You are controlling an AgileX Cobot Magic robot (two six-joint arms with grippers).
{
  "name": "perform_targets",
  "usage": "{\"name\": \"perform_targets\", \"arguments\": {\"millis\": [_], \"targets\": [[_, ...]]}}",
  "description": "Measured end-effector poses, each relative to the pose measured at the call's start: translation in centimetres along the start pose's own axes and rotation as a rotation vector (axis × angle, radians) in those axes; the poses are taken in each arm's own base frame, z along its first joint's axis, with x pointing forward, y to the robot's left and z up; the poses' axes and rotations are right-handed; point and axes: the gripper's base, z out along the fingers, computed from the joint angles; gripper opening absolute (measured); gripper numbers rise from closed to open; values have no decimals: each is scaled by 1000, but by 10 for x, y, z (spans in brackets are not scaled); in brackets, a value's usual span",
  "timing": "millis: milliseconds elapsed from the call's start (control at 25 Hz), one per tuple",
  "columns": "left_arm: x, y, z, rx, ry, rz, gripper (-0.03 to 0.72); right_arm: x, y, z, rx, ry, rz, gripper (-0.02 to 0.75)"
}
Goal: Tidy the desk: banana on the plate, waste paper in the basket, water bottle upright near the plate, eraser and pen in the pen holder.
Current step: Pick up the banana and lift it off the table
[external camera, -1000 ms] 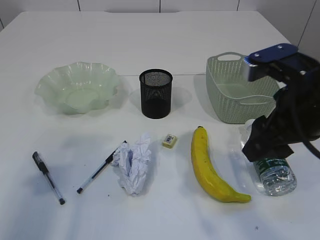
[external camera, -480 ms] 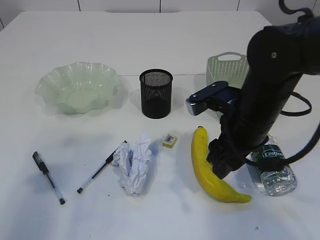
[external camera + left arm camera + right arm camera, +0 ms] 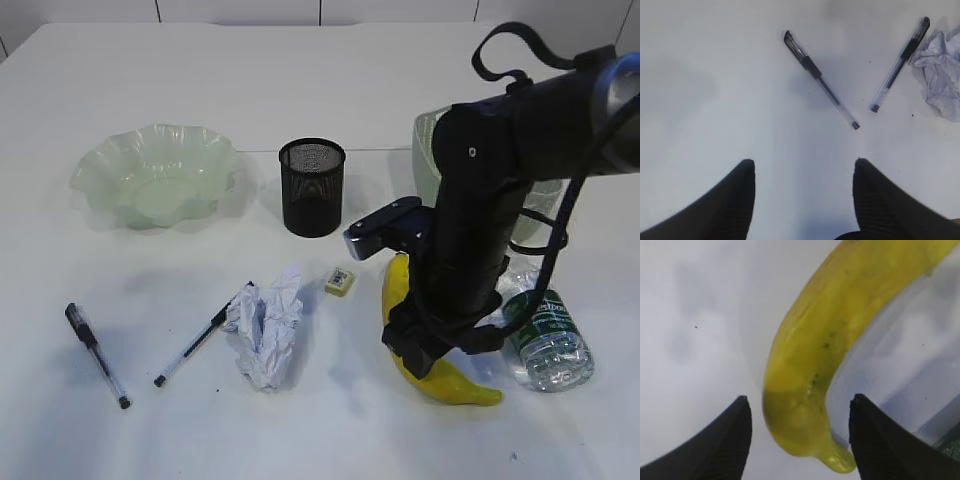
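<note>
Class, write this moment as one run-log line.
stage: reaching for banana | right end effector: open, straddling banana's end | left end effector: open, over bare desk | plate: empty

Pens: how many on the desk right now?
2. One pen lies at the front left of the desk; the other pen lies just right of it, its top end against the waste paper. None in the pen holder that I can see.

Yellow banana [image 3: 397, 290], black mesh cup [image 3: 312, 186]
</note>
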Motion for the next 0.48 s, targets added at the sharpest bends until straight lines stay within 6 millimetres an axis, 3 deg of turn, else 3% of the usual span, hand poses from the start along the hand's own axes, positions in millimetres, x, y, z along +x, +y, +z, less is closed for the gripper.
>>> {"name": "perform_targets", "arguments": {"millis": [480], "targets": [[-2,0,0,-1,-21,1,433,-4,-2,20,0,19,28,460]]}}
